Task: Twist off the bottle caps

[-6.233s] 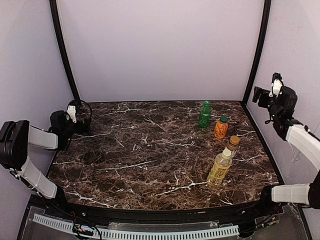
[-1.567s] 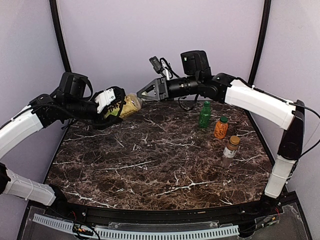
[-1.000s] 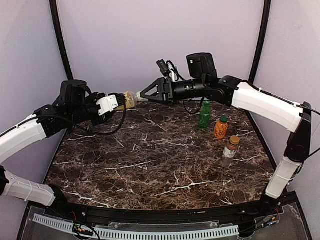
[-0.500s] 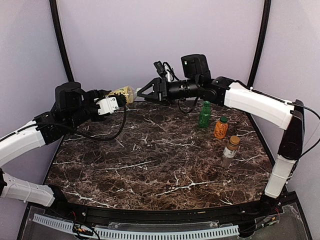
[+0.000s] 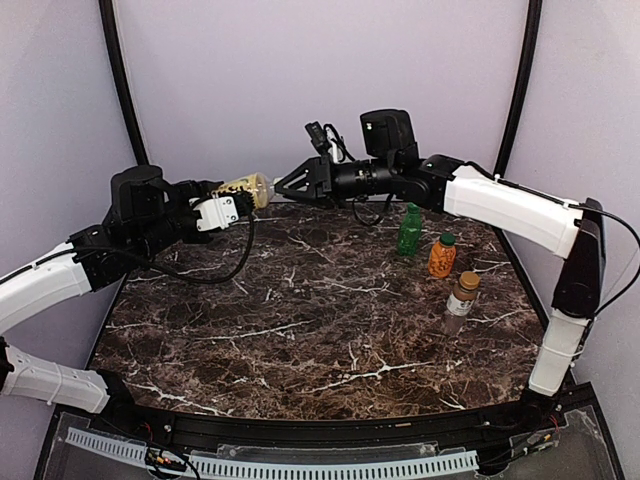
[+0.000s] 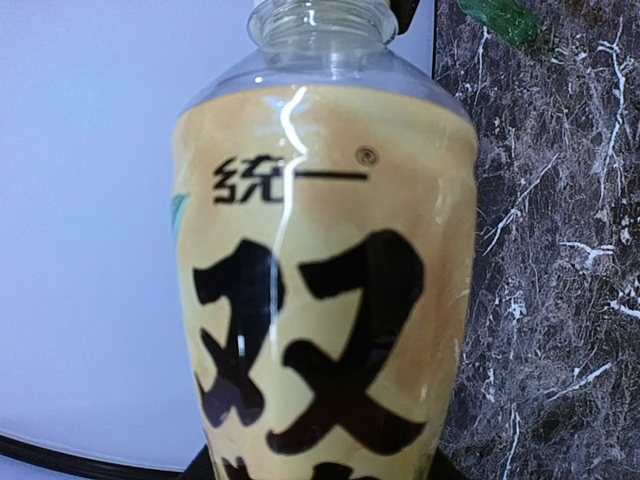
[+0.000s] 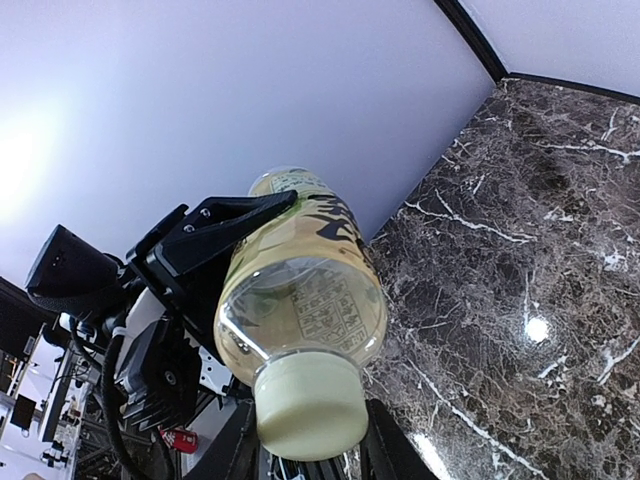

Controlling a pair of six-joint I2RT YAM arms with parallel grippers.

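Marble table (image 5: 300,330): dark, white-veined. It carries three of the four bottles along its right side.

Left arm: reaches over the rear left of the table. The left gripper (image 5: 228,200) is clamped on the body of the tall clear bottle (image 5: 247,187), which lies near-horizontal in the air with its neck toward the right arm.

Right arm: stretches across from the right. The right gripper (image 5: 283,186) meets the bottle's mouth end.

Change noted: a few seconds ago this bottle stood at the front right beside the slim one, and it is now lifted clear of the table. Within the last few seconds the right jaws have drawn in from wide to narrow. In the right wrist view they sit on both sides of the cap (image 7: 305,405), not yet gripping it. Judgement: the hold for the first twist is not yet set, and no cap is off yet.

Standing bottles, all capped:
- green bottle (image 5: 409,229), rearmost
- orange bottle (image 5: 442,256), just nearer
- slim clear bottle (image 5: 462,300), brown cap, nearest

Writing: the tan label on the held bottle reads "统一" in small black type over a large black "双", with the lower characters cut off. A printed panel near the shoulder is too small to read, as is the slim bottle's white label.
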